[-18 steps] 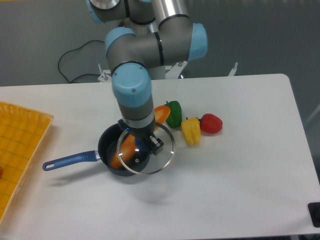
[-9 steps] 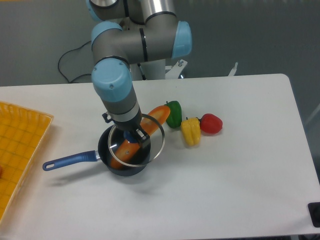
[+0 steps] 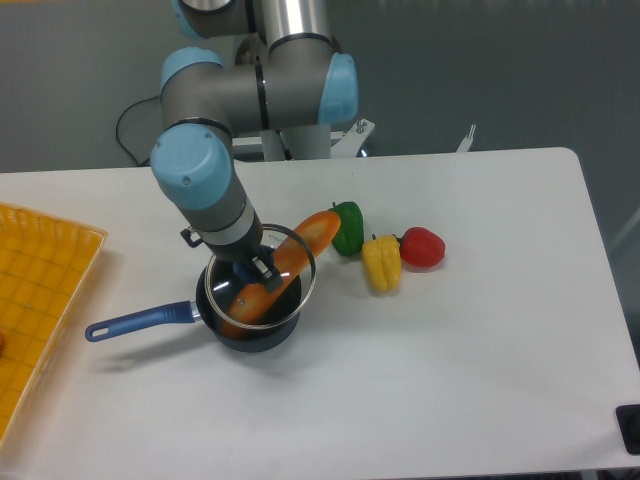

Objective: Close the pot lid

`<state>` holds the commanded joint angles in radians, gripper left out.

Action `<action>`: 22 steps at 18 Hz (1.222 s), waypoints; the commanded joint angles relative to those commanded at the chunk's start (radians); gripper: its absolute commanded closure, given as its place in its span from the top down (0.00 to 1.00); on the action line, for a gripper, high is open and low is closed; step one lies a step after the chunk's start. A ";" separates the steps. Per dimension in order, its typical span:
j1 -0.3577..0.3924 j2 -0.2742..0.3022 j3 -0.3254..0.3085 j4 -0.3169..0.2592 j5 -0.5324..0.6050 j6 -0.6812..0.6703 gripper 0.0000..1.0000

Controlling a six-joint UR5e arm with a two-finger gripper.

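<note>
While pincer (image 3: 250,272) grips pot lid (image 3: 259,275), white table (image 3: 480,330), grey wall (image 3: 500,70)

White table (image 3: 480,380) with rounded corners, evenly lit, against a plain grey wall (image 3: 520,70). Black cable (image 3: 135,112) looping behind the far edge.

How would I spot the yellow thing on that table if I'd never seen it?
Start at the white table and find the row of toy vegetables right of the pot. The yellow pepper sits between a green pepper and a red one, the only yellow piece.
</note>
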<state>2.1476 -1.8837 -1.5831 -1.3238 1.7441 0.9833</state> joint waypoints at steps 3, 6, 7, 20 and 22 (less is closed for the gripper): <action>0.000 -0.002 -0.003 0.003 0.002 -0.003 0.53; -0.002 -0.011 -0.011 0.005 0.005 -0.011 0.53; -0.002 -0.012 -0.012 0.003 0.014 -0.011 0.53; -0.035 -0.031 -0.026 0.006 0.058 -0.049 0.53; -0.035 -0.032 -0.026 0.006 0.060 -0.052 0.53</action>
<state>2.1123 -1.9159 -1.6091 -1.3177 1.8040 0.9312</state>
